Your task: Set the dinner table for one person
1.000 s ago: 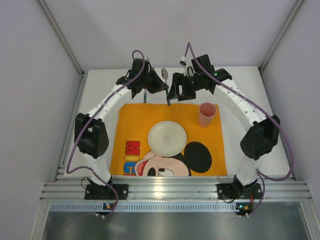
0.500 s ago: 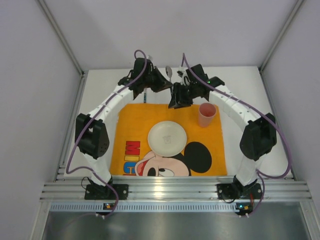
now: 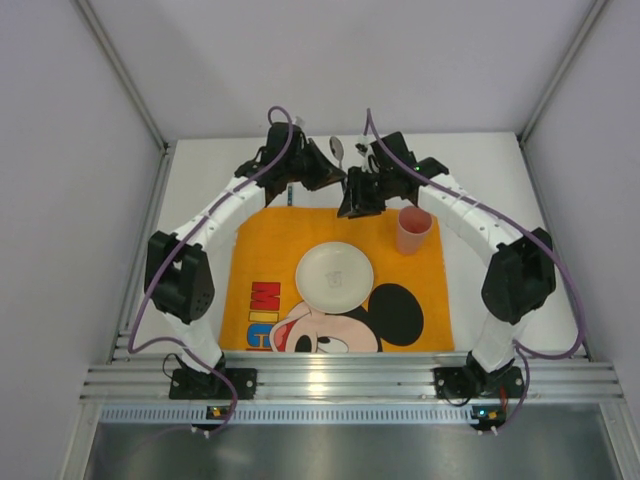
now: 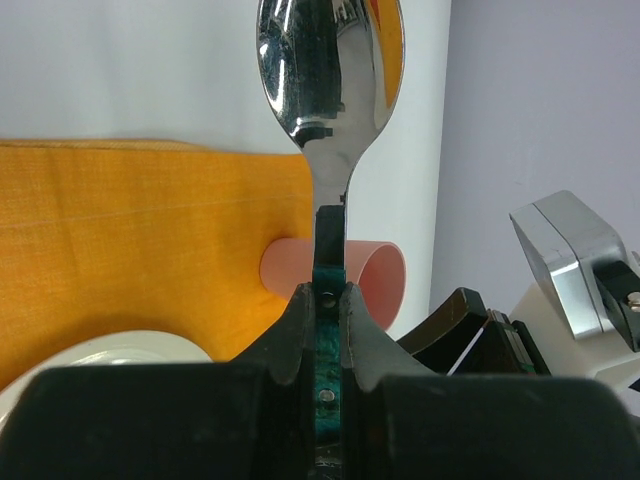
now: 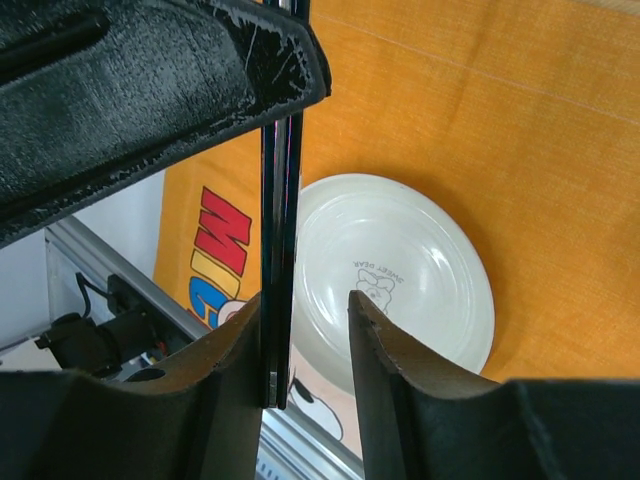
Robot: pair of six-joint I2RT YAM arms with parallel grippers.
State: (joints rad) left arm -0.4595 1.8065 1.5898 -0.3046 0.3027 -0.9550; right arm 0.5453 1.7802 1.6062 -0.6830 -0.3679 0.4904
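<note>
the dinner table [image 3: 490, 160] is the biggest thing here, a plain white matte top reaching from the arm bases to the far wall, with bare strips left, right and beyond the cloth. it looks hard, stiff and fixed, so i judge it is not something to take hold of at all: it is only a landing surface. metal set on it would likely clink and could skid, so things should go down flat and low. on its near middle lies the orange placemat [image 3: 265, 240], soft cloth that should grip a little better than the bare top. a pale round plate [image 3: 334, 276] sits at the placemat's centre, and a pink cup [image 3: 413, 229] stands upright near the far right corner of the cloth, apart from the plate. both arms meet over the far edge of the placemat. the left gripper [image 4: 330, 295] has its jaws pinching the neck of a shiny spoon [image 4: 330, 70], the bowl pointing out past the fingertips. the spoon looks light, stiff and slick, and its handle is the place to hold it. the right gripper [image 5: 305, 300] hangs above the plate with its jaws spread. a thin dark strip [image 5: 281, 250] runs alongside one finger, clear of the other. i cannot tell what the strip is.
</note>
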